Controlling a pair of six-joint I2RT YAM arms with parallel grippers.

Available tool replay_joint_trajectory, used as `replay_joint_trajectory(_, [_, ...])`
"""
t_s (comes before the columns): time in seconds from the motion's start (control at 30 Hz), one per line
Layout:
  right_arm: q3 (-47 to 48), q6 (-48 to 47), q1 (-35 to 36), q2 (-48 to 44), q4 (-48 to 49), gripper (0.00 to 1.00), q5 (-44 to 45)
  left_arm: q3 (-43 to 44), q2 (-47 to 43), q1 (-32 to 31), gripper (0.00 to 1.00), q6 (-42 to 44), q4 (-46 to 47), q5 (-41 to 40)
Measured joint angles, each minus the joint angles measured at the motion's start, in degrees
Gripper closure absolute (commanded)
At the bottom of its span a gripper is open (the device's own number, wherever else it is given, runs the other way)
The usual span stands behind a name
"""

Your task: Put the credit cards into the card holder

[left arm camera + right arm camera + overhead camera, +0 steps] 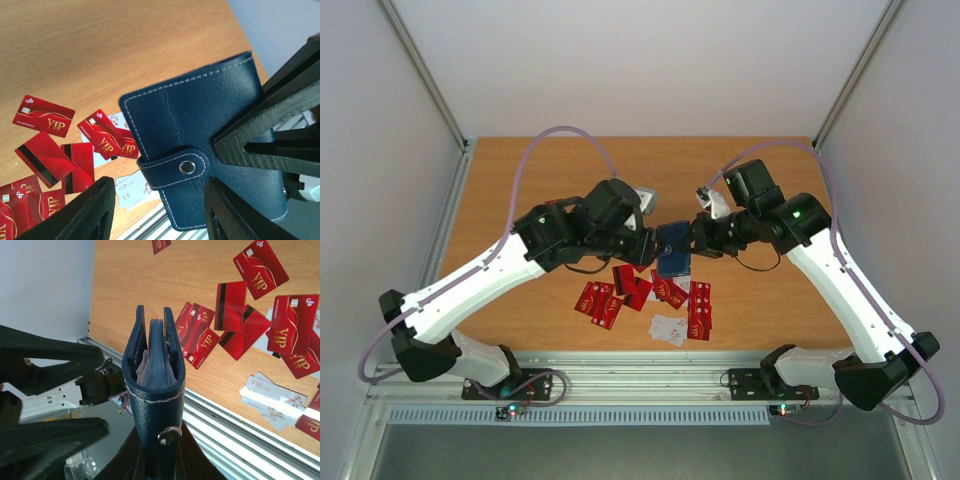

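The card holder (673,250), a navy wallet with its snap strap fastened, hangs above the table between the two arms. My right gripper (160,440) is shut on the side opposite its snap end; its edge with pale blue slots (156,360) faces the right wrist camera. My left gripper (159,185) is open, one finger on each side of the wallet's strap (175,167) and lower corner. Several red credit cards (650,292) and white ones (668,328) lie loose on the table below. They also show in the left wrist view (45,116) and right wrist view (260,262).
The wooden table (520,180) ends at a metal rail (640,385) along the near edge, just beyond the cards. The right gripper's fingers (280,120) cross the left wrist view on the wallet's right side.
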Motion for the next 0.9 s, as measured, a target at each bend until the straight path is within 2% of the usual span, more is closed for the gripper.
replay_joint_trajectory(0.43, [0.4, 2.6, 0.3, 0.0, 0.9, 0.99, -1.9, 0.3, 2.3, -2.7, 0.47, 0.5, 0.6, 0.4])
replay_joint_trajectory(0.57, [0.4, 3.5, 0.3, 0.0, 1.5, 0.99, -2.7, 0.3, 2.3, -2.9, 0.52, 0.5, 0.7, 0.0])
replay_joint_trajectory(0.7, [0.3, 4.9, 0.3, 0.0, 2.1, 0.99, -3.2, 0.3, 2.3, -3.1, 0.63, 0.6, 1.0, -0.5])
replay_joint_trajectory(0.9, [-0.3, 7.1, 0.1, -0.2, 3.3, 0.99, -3.6, 0.9, 2.9, -4.0, 0.75, 0.9, 0.7, -3.9])
